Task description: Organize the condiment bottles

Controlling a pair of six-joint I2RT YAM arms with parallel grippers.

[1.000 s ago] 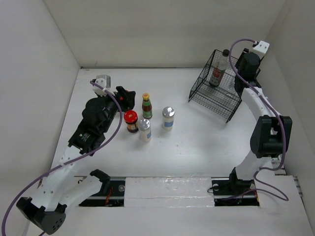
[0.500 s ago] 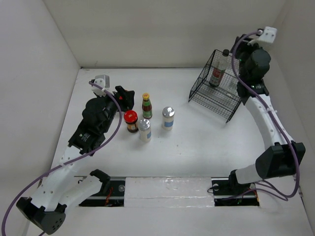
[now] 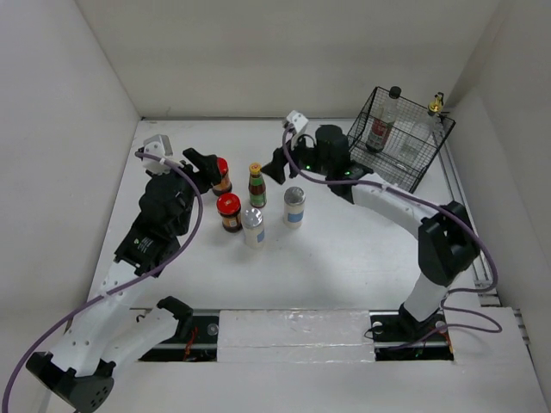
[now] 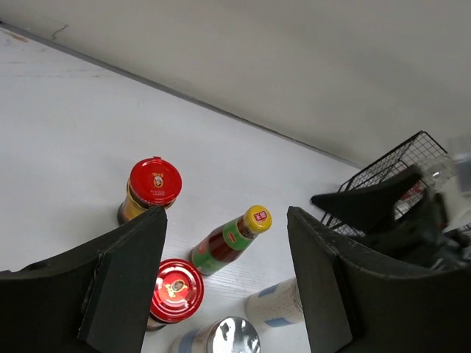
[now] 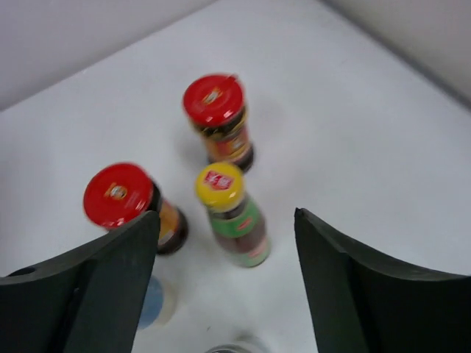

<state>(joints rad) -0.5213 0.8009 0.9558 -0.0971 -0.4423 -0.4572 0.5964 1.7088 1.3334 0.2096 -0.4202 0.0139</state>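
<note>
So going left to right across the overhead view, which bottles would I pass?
Front red-lidded jar → yellow-capped sauce bottle → silver-lidded shaker standing apart → black-capped bottle in the wire basket → clear gold-capped bottle, also in it. The rear red-lidded jar and nearer shaker overlap those, so skipped.

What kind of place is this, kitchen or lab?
Probably a lab test cell, not a kitchen: bare white walls boxing in a white table, robot arms bolted at its near edge, and condiment bottles with a wire basket as props.
</note>
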